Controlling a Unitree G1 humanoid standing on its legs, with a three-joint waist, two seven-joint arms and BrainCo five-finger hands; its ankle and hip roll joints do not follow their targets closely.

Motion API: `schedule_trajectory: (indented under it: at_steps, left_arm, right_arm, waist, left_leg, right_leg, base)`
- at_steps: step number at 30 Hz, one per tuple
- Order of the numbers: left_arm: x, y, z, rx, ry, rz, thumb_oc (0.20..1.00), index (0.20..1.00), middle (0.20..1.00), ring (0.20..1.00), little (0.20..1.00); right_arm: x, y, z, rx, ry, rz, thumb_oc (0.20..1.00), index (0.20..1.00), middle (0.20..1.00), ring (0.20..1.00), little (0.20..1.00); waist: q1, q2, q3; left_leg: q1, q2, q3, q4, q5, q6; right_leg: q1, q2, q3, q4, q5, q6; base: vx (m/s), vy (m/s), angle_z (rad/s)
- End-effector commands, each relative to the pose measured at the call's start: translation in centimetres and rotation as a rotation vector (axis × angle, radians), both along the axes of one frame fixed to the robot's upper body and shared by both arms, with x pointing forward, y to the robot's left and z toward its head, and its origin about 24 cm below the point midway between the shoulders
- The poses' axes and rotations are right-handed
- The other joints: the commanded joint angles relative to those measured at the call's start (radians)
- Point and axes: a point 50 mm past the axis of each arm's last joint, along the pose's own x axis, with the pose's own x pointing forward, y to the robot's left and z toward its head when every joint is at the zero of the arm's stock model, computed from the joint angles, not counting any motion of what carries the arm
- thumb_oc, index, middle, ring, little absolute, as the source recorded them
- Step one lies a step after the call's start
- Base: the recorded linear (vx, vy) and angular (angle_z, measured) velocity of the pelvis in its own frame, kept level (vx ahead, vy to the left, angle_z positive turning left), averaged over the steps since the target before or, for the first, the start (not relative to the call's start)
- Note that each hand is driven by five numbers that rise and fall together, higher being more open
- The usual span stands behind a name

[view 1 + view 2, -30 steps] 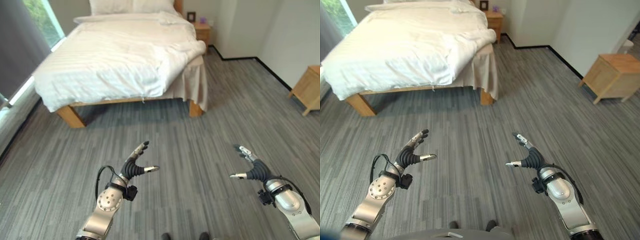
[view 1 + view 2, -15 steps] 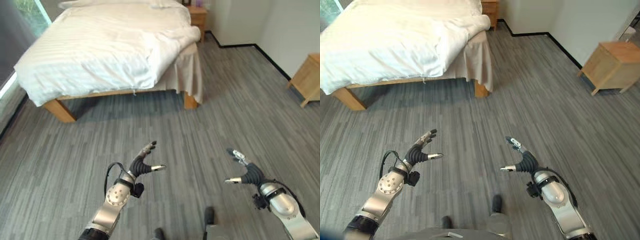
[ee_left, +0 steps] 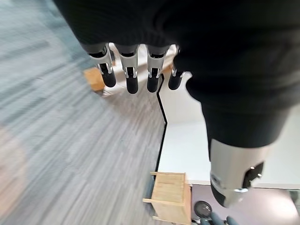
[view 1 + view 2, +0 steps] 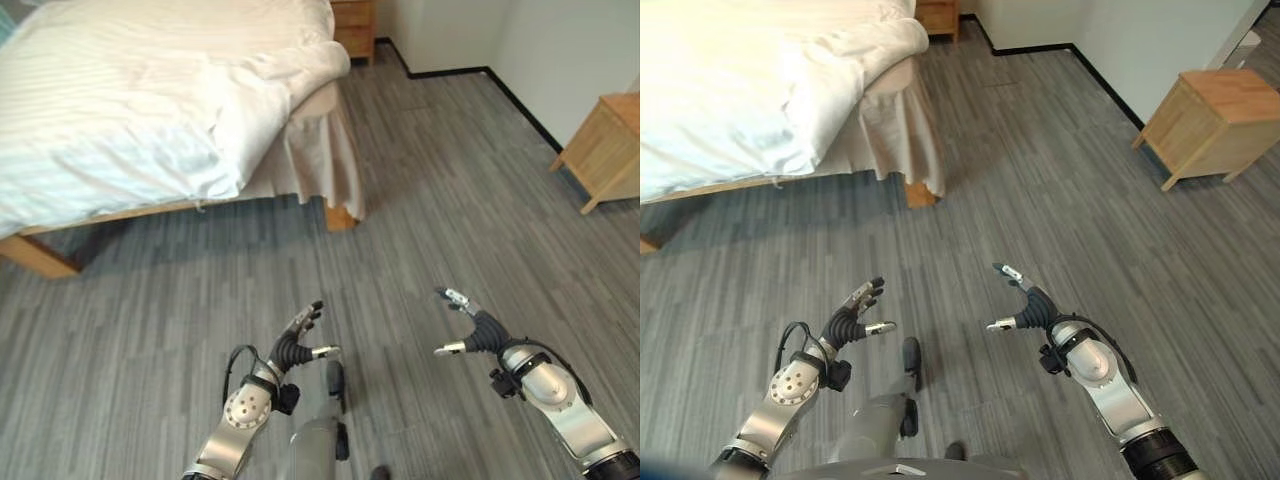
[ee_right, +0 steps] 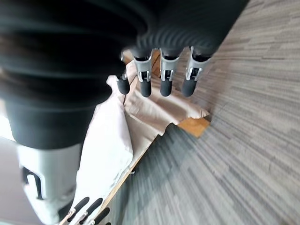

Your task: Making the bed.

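The bed (image 4: 150,100) stands at the upper left under a rumpled white duvet that bulges over its near right corner (image 4: 290,75). A beige bed skirt (image 4: 320,165) hangs below it, over a wooden leg (image 4: 340,217). My left hand (image 4: 292,348) and right hand (image 4: 475,330) hover apart over the grey floor, well short of the bed. Both are open and hold nothing. The right wrist view looks past straight fingers (image 5: 161,75) at the skirt (image 5: 159,108) and duvet (image 5: 105,140). In the left wrist view the fingers (image 3: 131,75) are straight too.
A wooden nightstand (image 4: 355,25) stands at the bed's far right side against the wall. A low wooden cabinet (image 4: 605,150) sits by the right wall, also seen as a cabinet (image 3: 171,197) in the left wrist view. Grey plank floor lies between me and the bed.
The camera has moved closer and turned right, so the bed has slid to the left of the picture. Both hands stay open and empty, a little closer together.
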Motion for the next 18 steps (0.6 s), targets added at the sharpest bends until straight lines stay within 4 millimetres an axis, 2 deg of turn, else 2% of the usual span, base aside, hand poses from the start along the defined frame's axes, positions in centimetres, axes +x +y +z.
schedule_trajectory:
  at_steps: [1,2,3,4,5,6,7,8,10,12,15,16,18]
  left_arm:
    - [1.4,-0.9,3.0,0.044,-0.139,-0.097,1.000,1.000,1.000,1.000,1.000]
    - [1.7,-0.8,3.3,0.061,-0.152,-0.098,1.000,1.000,1.000,1.000,1.000]
    - [1.7,-0.8,3.3,0.061,-0.153,-0.097,1.000,1.000,1.000,1.000,1.000]
    - [1.9,-0.6,3.6,0.073,-0.165,-0.088,1.000,1.000,1.000,1.000,1.000]
    - [1.9,-0.6,3.6,0.072,-0.165,-0.088,1.000,1.000,1.000,1.000,1.000]
    - [2.0,-0.1,3.7,0.082,-0.172,-0.067,1.000,1.000,1.000,1.000,1.000]
    - [1.7,0.3,3.4,0.084,-0.158,-0.057,1.000,1.000,1.000,1.000,1.000]
    - [1.7,0.5,3.3,0.088,-0.154,-0.047,1.000,1.000,1.000,1.000,1.000]
    - [1.8,1.0,3.3,0.099,-0.159,-0.020,1.000,1.000,1.000,1.000,1.000]
    - [2.0,1.5,3.4,0.112,-0.166,0.003,1.000,1.000,1.000,1.000,1.000]
    - [1.5,2.0,3.1,0.117,-0.158,0.015,1.000,1.000,1.000,1.000,1.000]
    - [1.5,2.0,3.0,0.117,-0.156,0.015,1.000,1.000,1.000,1.000,1.000]
    - [0.9,2.0,2.2,0.069,-0.122,0.050,1.000,1.000,1.000,1.000,1.000]
  right_arm:
    - [0.4,0.3,2.6,0.029,-0.132,0.016,1.000,1.000,1.000,1.000,1.000]
    - [0.8,0.7,2.9,0.029,-0.144,0.034,1.000,1.000,1.000,1.000,1.000]
    - [0.8,0.8,2.9,0.029,-0.145,0.034,1.000,1.000,1.000,1.000,1.000]
    - [1.0,1.1,3.1,0.015,-0.159,0.039,1.000,1.000,1.000,1.000,1.000]
    - [1.0,1.1,3.1,0.014,-0.159,0.040,1.000,1.000,1.000,1.000,1.000]
    - [0.9,1.1,3.5,0.021,-0.181,0.028,1.000,1.000,1.000,1.000,1.000]
    - [0.7,1.0,3.2,0.029,-0.167,0.023,1.000,1.000,1.000,1.000,1.000]
    - [0.6,0.8,3.0,0.029,-0.159,0.009,1.000,1.000,1.000,1.000,1.000]
    - [0.4,0.6,2.5,0.032,-0.142,-0.008,1.000,1.000,1.000,1.000,1.000]
    - [0.1,0.4,2.1,0.020,-0.119,-0.016,1.000,1.000,1.000,1.000,1.000]
    - [-0.4,0.2,1.3,0.006,-0.071,-0.014,1.000,1.000,1.000,1.000,1.000]
    - [-0.5,0.2,1.2,0.006,-0.070,-0.014,1.000,1.000,1.000,1.000,1.000]
    - [-0.5,-0.4,0.9,-0.028,-0.055,-0.023,1.000,1.000,1.000,1.000,1.000]
  waist:
    - [0.017,-0.039,-0.025]
    - [0.007,-0.042,-0.013]
    - [0.009,-0.039,-0.015]
    - [0.000,-0.010,-0.004]
    - [-0.003,-0.011,-0.004]
    - [-0.033,0.017,0.008]
    - [-0.049,0.021,0.010]
    - [-0.057,0.019,0.010]
    - [-0.072,0.021,0.010]
    - [-0.080,0.028,0.011]
    - [-0.075,0.022,-0.005]
    - [-0.079,0.022,-0.005]
    - [-0.063,0.032,-0.011]
  left_leg:
    - [0.087,0.062,0.009,0.062,-0.101,-0.047]
    - [0.140,0.047,-0.004,0.057,-0.135,-0.022]
    - [0.135,0.052,-0.002,0.057,-0.133,-0.022]
    - [0.205,0.064,-0.014,0.030,-0.158,-0.010]
    - [0.207,0.060,-0.016,0.025,-0.156,-0.009]
    - [0.284,0.061,-0.060,-0.001,-0.194,-0.019]
    - [0.309,0.059,-0.078,-0.001,-0.212,-0.031]
    - [0.325,0.054,-0.095,-0.002,-0.229,-0.037]
    - [0.348,0.058,-0.124,-0.002,-0.251,-0.052]
    - [0.385,0.066,-0.150,-0.002,-0.281,-0.063]
    - [0.430,0.066,-0.177,0.042,-0.339,-0.069]
    - [0.428,0.067,-0.181,0.048,-0.343,-0.070]
    - [0.379,0.084,-0.201,0.240,-0.312,-0.107]
  right_leg:
    - [-0.152,-0.120,-0.069,0.371,0.098,0.136]
    - [-0.244,-0.135,-0.062,0.562,0.238,0.190]
    - [-0.250,-0.131,-0.059,0.561,0.243,0.189]
    - [-0.336,-0.171,-0.101,0.663,0.274,0.188]
    - [-0.338,-0.174,-0.103,0.670,0.270,0.189]
    - [-0.431,-0.182,-0.142,0.574,0.175,0.126]
    - [-0.422,-0.154,-0.128,0.405,0.113,0.100]
    - [-0.429,-0.147,-0.102,0.297,0.112,0.093]
    - [-0.464,-0.148,-0.033,0.157,0.160,0.098]
    - [-0.492,-0.157,0.013,0.107,0.204,0.112]
    - [-0.443,-0.182,-0.006,0.081,0.228,0.102]
    - [-0.440,-0.182,-0.010,0.081,0.226,0.101]
    - [-0.376,-0.172,-0.035,0.080,0.205,0.067]
  base:
    - [0.88,0.317,-0.64]
    - [0.59,0.251,-0.48]
    - [0.44,0.189,-0.48]
    - [0.22,0.087,0.05]
    - [0.70,0.104,0.78]
    - [0.70,-0.031,1.45]
    - [0.85,-0.078,1.54]
    - [0.49,-0.147,1.46]
    - [0.38,-0.163,1.12]
    - [0.37,-0.180,1.34]
    - [0.32,-0.179,1.41]
    - [0.29,-0.249,0.93]
    - [0.27,-0.314,0.53]
